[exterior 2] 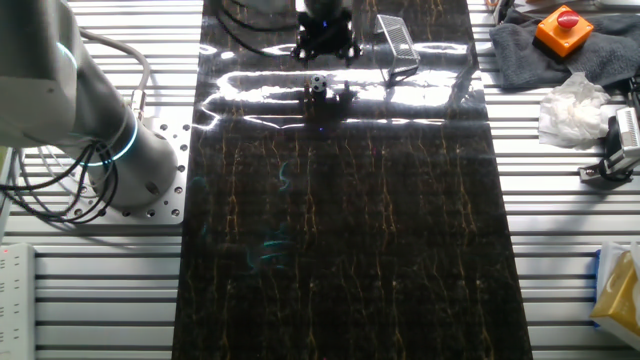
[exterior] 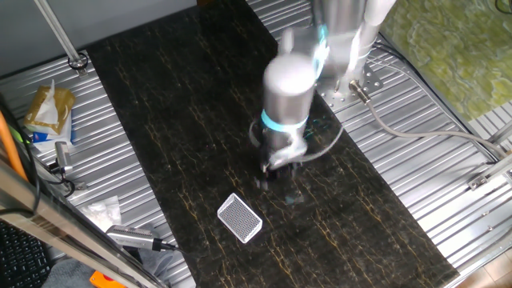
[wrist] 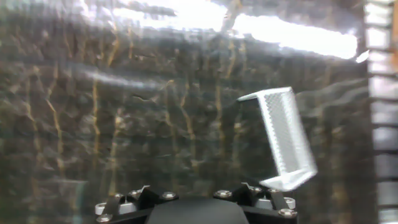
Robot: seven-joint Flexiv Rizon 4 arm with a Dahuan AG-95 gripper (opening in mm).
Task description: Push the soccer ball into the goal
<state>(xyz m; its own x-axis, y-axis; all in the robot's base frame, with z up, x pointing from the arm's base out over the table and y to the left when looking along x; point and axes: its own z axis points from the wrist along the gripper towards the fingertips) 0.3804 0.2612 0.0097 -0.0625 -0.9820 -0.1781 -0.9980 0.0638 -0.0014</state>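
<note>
In the other fixed view the soccer ball [exterior 2: 317, 86], tiny and white with black patches, rests on the dark glossy mat just in front of my gripper [exterior 2: 325, 42]. The goal [exterior 2: 397, 45], a white frame with grey mesh, stands right of the gripper, a short gap away. In one fixed view the goal [exterior: 240, 218] lies below and left of the blurred gripper [exterior: 280, 166], and the arm hides the ball. The hand view shows the goal [wrist: 283, 140] on the right; only the gripper's base shows, neither fingers nor ball.
A dark veined mat [exterior 2: 340, 220] covers the ribbed metal table. A grey cloth with an orange button box [exterior 2: 565, 28] and crumpled white paper [exterior 2: 570, 108] lie to the right. The robot base [exterior 2: 130, 165] and its cables sit to the left.
</note>
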